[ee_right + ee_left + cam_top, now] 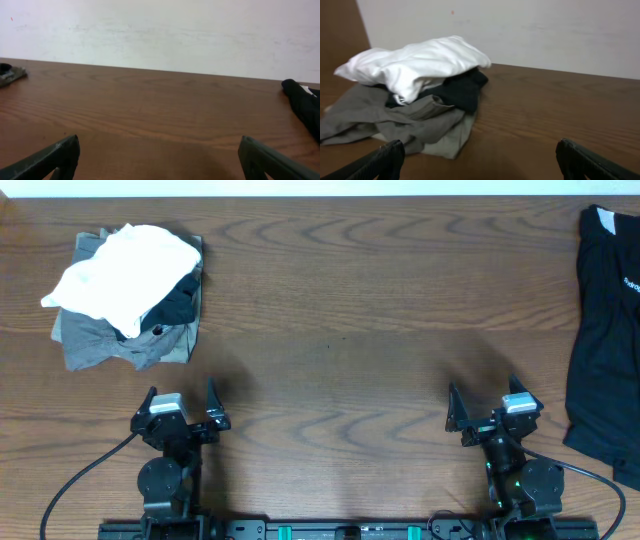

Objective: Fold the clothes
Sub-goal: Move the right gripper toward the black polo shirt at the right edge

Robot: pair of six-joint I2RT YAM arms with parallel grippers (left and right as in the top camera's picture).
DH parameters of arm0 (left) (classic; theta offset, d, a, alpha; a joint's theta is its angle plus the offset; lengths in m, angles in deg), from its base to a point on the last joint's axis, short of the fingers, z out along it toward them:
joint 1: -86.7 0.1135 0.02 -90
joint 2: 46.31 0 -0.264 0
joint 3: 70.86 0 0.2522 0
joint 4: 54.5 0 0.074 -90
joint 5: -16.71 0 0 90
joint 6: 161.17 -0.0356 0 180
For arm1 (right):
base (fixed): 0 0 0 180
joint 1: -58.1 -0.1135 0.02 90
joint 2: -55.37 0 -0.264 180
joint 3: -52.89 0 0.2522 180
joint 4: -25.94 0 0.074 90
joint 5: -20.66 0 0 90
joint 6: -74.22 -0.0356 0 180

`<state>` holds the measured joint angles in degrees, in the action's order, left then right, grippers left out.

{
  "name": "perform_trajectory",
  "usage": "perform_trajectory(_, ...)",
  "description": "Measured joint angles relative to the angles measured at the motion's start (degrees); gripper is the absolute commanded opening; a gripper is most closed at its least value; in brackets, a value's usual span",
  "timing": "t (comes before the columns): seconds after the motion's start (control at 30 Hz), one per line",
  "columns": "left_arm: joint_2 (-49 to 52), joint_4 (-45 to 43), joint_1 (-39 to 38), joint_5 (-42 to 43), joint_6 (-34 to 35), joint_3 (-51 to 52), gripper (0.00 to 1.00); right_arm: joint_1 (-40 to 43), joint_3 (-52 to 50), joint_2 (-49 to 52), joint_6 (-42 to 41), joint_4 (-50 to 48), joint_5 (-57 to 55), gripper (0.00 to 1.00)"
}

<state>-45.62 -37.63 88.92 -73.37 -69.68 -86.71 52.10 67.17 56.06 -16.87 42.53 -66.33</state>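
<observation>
– Where is the soft black short-sleeved shirt?
– Flat on the brown wooden table, well off to the right of the right claw, not touching it.
– And the claws?
– The right claw and the left claw are both wide apart, holding nothing. A crumpled white cloth sits ahead of the left claw.

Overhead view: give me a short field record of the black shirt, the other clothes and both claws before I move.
black shirt: at the right edge of the table, partly cut off by the frame
white garment: on top of a heap, at the left
grey garment: bottom of that heap
left claw: open, empty, near the heap but apart from it
right claw: open, empty, left of the shirt, not touching it
</observation>
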Motion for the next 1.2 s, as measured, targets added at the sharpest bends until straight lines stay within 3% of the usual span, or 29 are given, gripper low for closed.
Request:
perform_trajectory(0.2, 0.0, -0.24, -0.02, 3.78, 2.19, 0.22, 0.98, 0.0, -0.02, 0.0, -1.57, 0.59, 0.7, 0.99)
perform_trajectory(0.37, 0.0, -0.61, 0.0, 7.56, 3.76, 0.24, 0.98, 0.0, -0.07, 0.02, -8.0, -0.63, 2.21, 0.99)
perform_trajectory(0.57, 0.04, -0.48, -0.02, 12.07, 5.25, -0.11, 0.98, 0.0, 0.04, 0.0, -11.78, -8.33, 4.55, 0.99)
perform_trajectory(0.73, 4.9, 3.08, 0.0, 14.58, 6.01, -4.96, 0.98, 0.0, 5.35, 2.51, -12.04, -5.11, 4.96, 0.99)
perform_trajectory(1.0, 29.99, 13.57, -0.02, 15.52, 4.24, -29.73, 0.98, 0.0, 25.46, 25.88, -11.43, 2.75, 4.87, 0.99)
perform_trajectory(1.2, 53.46, 33.48, -0.02, 16.13, 3.98, -51.74, 0.98, 0.0, 44.68, 50.93, -11.34, 18.16, 4.55, 0.99)
